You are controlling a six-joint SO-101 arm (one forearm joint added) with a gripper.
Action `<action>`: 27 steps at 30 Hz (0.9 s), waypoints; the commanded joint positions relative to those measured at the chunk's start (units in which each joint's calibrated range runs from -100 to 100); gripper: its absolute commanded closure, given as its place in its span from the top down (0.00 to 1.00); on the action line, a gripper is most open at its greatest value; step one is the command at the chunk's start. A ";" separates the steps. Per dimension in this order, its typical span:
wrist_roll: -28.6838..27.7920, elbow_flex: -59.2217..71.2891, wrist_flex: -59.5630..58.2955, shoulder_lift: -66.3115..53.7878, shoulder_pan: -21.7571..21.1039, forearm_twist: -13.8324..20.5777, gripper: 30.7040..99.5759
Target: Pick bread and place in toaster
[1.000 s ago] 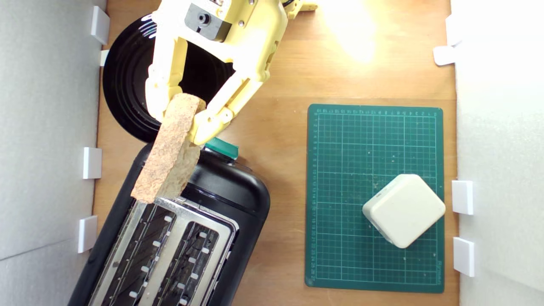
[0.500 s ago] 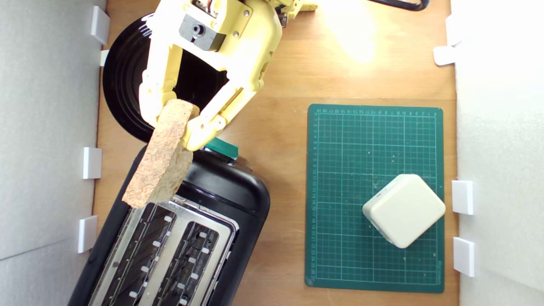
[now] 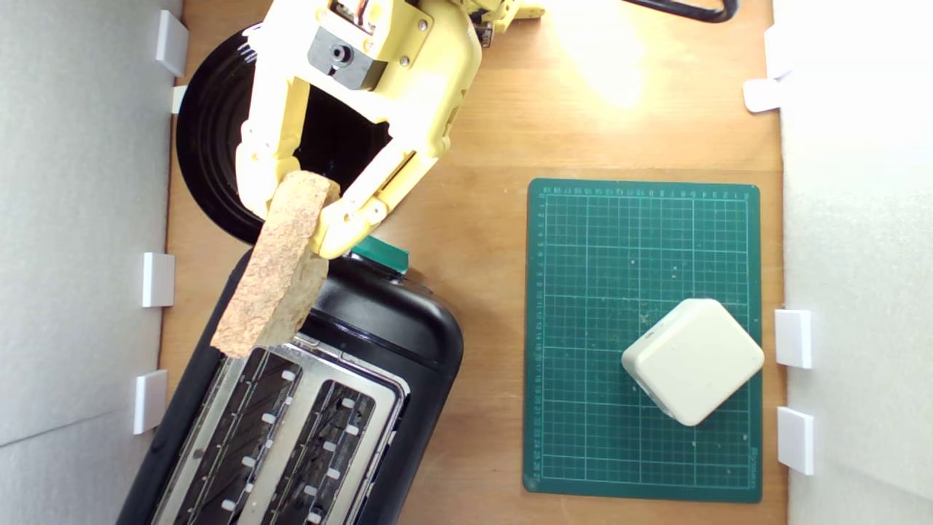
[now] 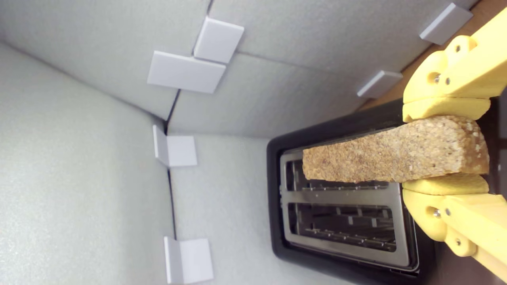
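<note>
Bread over the toaster — we held it there.

We had our gripper [image 3: 291,211] clenched on the crust end of the bread [image 3: 275,271], which hung above the toaster's [image 3: 379,335] slot nearer the desk's edge; beyond lay the black plate [image 3: 211,146], and well apart a white block [image 3: 692,361] on the green mat [image 3: 583,292].
</note>
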 commanded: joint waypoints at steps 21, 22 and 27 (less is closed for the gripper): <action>3.32 -14.35 4.74 6.84 1.46 -0.04 0.43; 3.68 -15.53 5.51 7.08 1.22 -0.04 0.43; 4.10 -17.07 6.53 7.50 1.14 -0.04 0.43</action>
